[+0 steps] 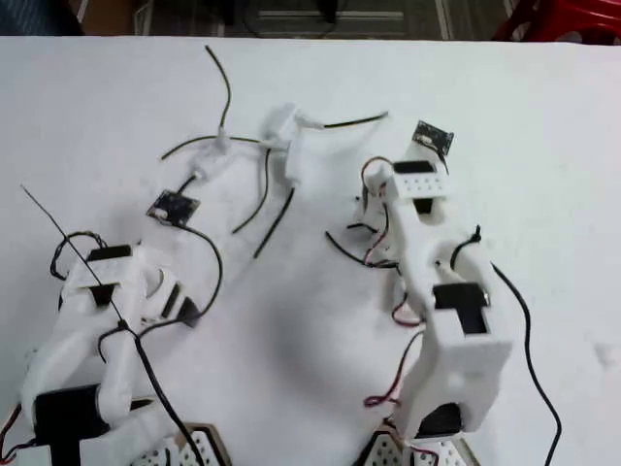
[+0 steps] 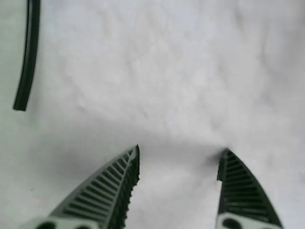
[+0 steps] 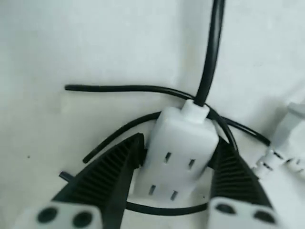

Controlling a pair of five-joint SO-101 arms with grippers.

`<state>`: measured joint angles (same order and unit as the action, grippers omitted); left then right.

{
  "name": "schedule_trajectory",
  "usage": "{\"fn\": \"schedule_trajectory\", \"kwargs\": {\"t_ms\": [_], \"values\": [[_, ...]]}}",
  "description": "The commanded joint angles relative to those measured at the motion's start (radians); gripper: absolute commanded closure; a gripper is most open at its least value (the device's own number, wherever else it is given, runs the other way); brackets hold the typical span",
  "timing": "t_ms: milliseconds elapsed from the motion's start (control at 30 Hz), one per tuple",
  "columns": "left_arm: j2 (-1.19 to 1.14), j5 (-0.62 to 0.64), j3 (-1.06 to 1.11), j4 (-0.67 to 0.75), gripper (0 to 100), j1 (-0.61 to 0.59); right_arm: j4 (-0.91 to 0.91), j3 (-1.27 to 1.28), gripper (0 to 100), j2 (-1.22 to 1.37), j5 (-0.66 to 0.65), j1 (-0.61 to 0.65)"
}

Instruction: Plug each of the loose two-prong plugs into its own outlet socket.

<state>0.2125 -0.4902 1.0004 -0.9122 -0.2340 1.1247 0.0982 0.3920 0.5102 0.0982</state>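
Observation:
My right gripper [image 3: 181, 140] is shut on a white outlet block [image 3: 178, 155], one black finger [image 3: 119, 167] against each side. The block shows two pairs of slots, and a thick black cable [image 3: 209, 52] leaves its far end. A white plug [image 3: 286, 143] lies just beside it. In the high view the right arm [image 1: 419, 194] covers this spot. More white plugs with short black cables [image 1: 209, 155] [image 1: 291, 160] lie farther back, left of that arm. My left gripper [image 2: 180, 150] hangs open over bare table, with a black cable end [image 2: 26, 62] off to one side.
Thin black cable pieces [image 3: 119, 88] curl around the outlet block. A small black board [image 1: 175, 207] lies between the left arm [image 1: 126, 282] and the plugs. Another board [image 1: 432, 136] sits beyond the right arm. Arm wires trail over the near table.

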Motion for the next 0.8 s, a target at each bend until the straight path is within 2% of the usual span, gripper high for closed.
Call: {"fn": "schedule_trajectory", "kwargs": {"t_ms": [0,367,467,700,767], "values": [[0.016,0.011,0.002,0.048,73,0.038,0.122,-0.184,92.0,0.081,0.000,-0.007],[0.016,0.014,0.000,0.048,73,0.038,0.565,-0.681,91.1,0.137,0.000,0.012],[0.016,0.014,-0.002,0.048,73,0.035,0.595,-0.746,91.1,0.120,0.000,0.048],[0.024,0.021,-0.002,0.069,73,0.004,0.595,-0.655,91.1,0.059,0.000,0.271],[0.024,0.087,-0.005,0.087,73,-0.038,0.595,-0.631,91.0,0.039,0.000,0.343]]}}
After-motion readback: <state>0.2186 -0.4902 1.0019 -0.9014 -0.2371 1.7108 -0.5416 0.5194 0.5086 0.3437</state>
